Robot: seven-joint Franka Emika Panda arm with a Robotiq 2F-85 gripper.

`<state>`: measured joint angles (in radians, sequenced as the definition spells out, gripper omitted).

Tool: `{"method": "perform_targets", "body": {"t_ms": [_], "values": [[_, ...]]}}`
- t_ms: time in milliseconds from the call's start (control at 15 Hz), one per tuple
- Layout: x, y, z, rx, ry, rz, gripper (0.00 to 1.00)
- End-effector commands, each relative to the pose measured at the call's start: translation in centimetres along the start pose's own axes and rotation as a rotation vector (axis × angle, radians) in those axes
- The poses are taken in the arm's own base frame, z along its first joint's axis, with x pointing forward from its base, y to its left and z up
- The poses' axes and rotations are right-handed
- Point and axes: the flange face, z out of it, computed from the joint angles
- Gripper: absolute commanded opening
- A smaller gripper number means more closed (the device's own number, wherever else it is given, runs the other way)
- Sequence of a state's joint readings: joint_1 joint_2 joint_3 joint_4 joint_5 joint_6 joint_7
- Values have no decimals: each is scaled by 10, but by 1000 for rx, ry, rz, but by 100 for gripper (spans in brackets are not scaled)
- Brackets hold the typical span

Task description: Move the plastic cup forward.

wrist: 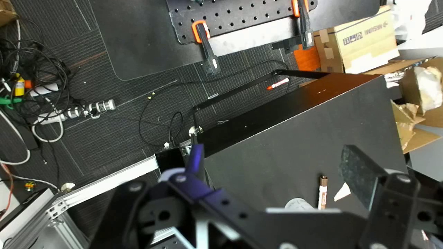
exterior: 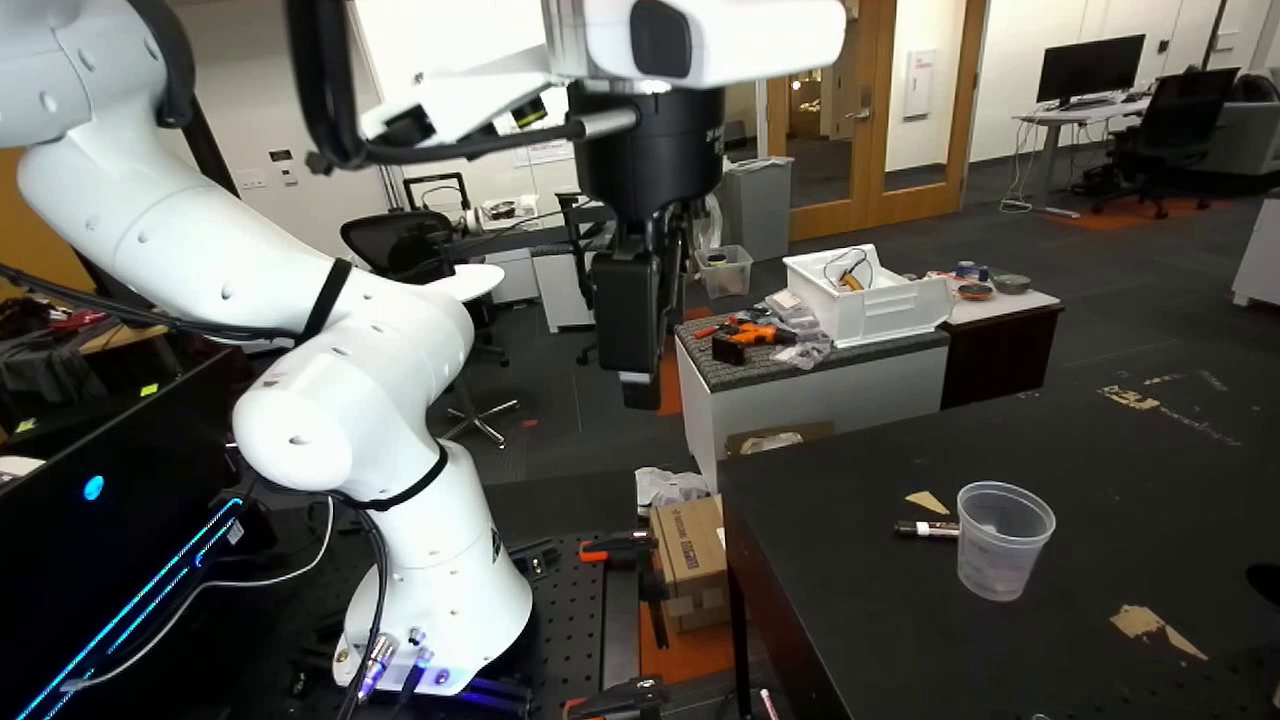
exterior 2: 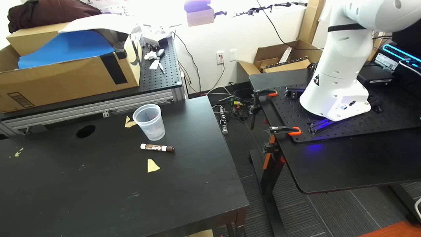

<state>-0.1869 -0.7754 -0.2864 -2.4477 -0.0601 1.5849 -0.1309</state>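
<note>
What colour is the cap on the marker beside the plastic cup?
Dark brown; the cap shows best in an exterior view.

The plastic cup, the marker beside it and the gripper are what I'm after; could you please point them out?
Plastic cup point(exterior 2: 152, 127), in an exterior view: its side wall, below the rim.
Marker point(exterior 2: 157, 147), in an exterior view: its barrel.
Gripper point(wrist: 273, 153), in the wrist view: midway between its open fingertips.
</note>
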Motion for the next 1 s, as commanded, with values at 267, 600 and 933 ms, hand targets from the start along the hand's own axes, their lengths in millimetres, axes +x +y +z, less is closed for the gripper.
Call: {"method": "perform_targets", "body": {"t_ms": [267,600,933], "values": [[11,-7,5,-12,9,5,100],[27,-26,8,-40,57,-41,100],[48,-52,12,-91,80,-85,100]]}}
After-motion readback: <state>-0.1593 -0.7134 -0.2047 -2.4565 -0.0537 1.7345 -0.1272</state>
